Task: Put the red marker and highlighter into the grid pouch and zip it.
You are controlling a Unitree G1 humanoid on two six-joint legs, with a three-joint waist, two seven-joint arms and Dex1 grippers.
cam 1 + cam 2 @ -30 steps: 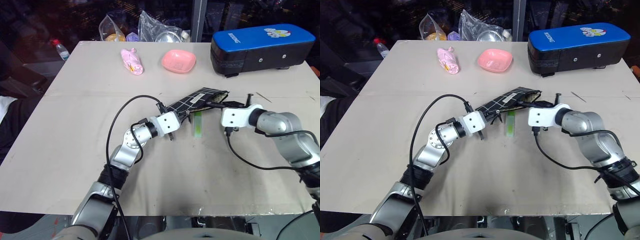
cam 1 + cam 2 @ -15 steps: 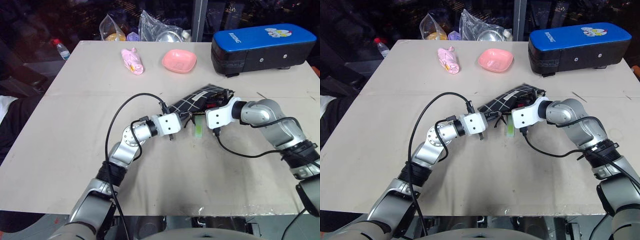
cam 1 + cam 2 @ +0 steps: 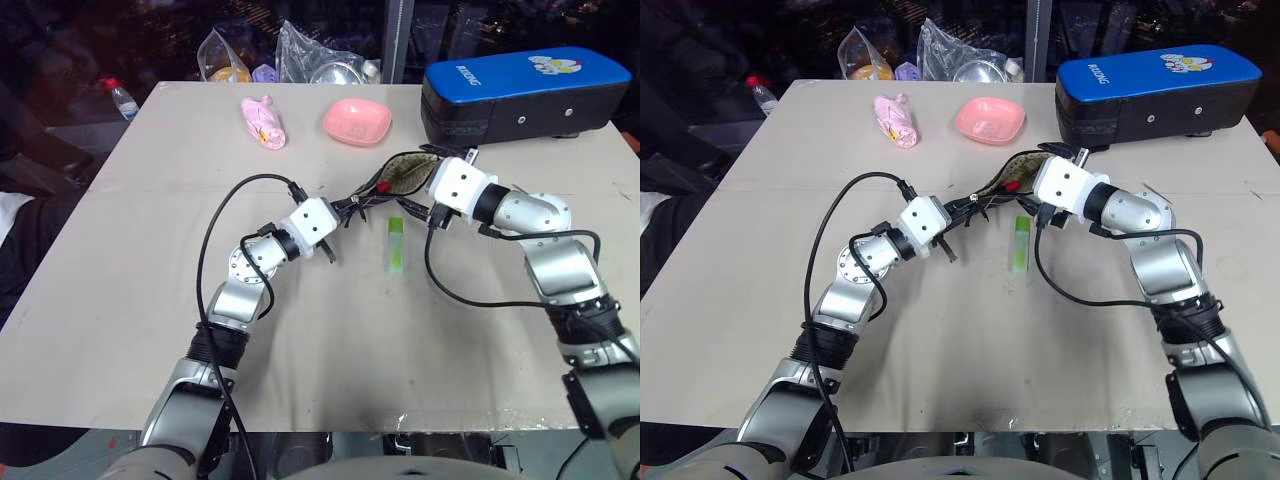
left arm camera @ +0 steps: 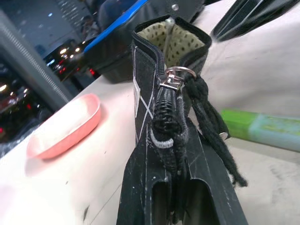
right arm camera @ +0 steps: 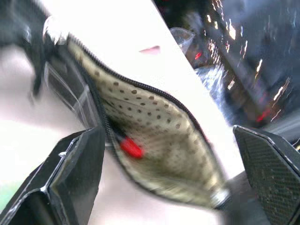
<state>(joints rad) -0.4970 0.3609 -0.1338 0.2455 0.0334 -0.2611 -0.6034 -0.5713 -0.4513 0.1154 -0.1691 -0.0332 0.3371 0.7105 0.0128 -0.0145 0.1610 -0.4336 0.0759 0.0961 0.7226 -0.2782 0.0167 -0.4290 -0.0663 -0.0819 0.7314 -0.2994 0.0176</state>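
Marker (image 5: 131, 147) inside open pouch (image 4: 154, 140), clenched by left hand (image 3: 345, 208); right hand (image 5: 164, 183) released; highlighter (image 3: 396, 245) on desk (image 3: 150, 250), zipping pending.

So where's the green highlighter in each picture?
Left eye view: highlighter lies flat on the table, just below the open pouch.
Right eye view: same spot, centre.
Left wrist view: at the right edge, behind the pouch's cord.
Right wrist view: I can't make it out.
Shared landmark: the pink dish.

A pale beige table (image 3: 120, 300) stands against a dark background flecked with small reflected lights.
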